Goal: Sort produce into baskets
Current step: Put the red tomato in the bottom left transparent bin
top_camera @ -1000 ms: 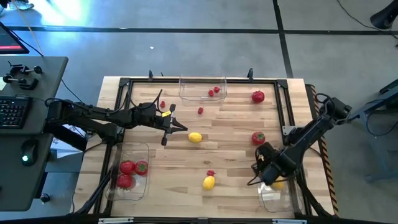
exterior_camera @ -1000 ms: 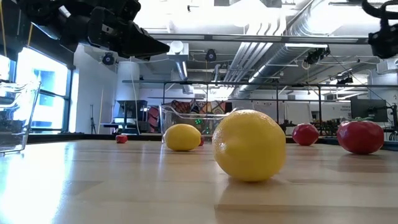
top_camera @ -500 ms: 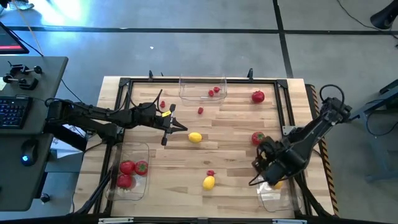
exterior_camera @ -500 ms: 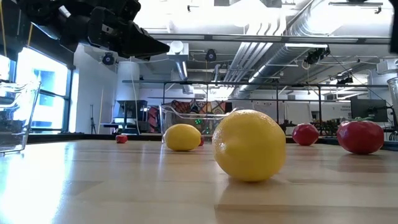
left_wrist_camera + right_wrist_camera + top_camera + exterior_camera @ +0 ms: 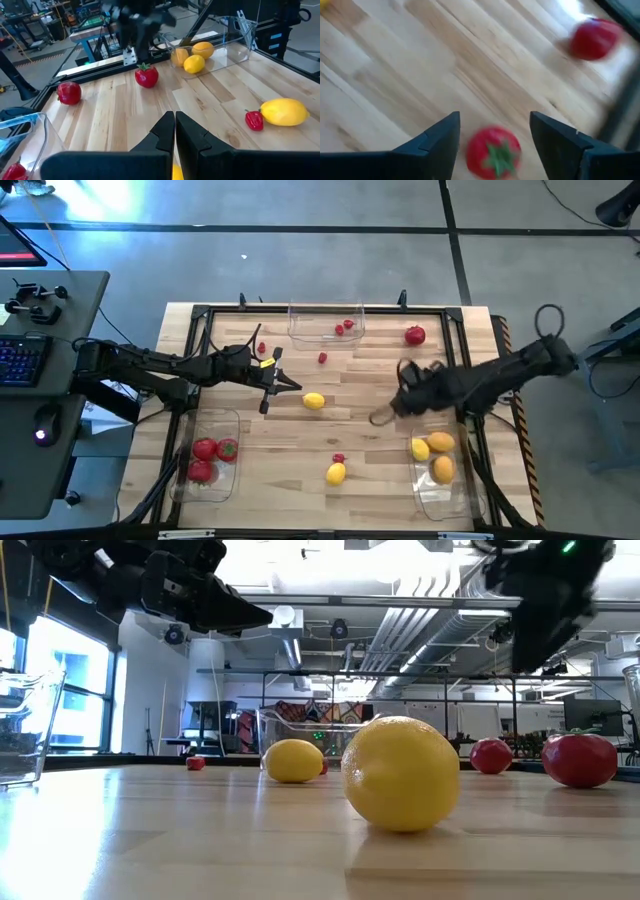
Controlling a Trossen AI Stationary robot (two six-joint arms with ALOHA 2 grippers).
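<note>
My right tool (image 5: 492, 132) hangs released over a tomato (image 5: 492, 152) near the lemon basket (image 5: 452, 500); left tool (image 5: 268, 385) clenched, idle. Some produce binned; two lemons, tomatoes, berries remain on the bench (image 5: 370, 380).

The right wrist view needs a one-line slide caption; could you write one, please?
Open right hand above a tomato on the table, another tomato beyond.

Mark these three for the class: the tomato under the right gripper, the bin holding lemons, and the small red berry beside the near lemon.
tomato (image 5: 493, 151): right wrist view, green top.
bin holding lemons (image 5: 434, 498): high view, bare floor.
red berry (image 5: 338, 458): high view, centre.
</note>
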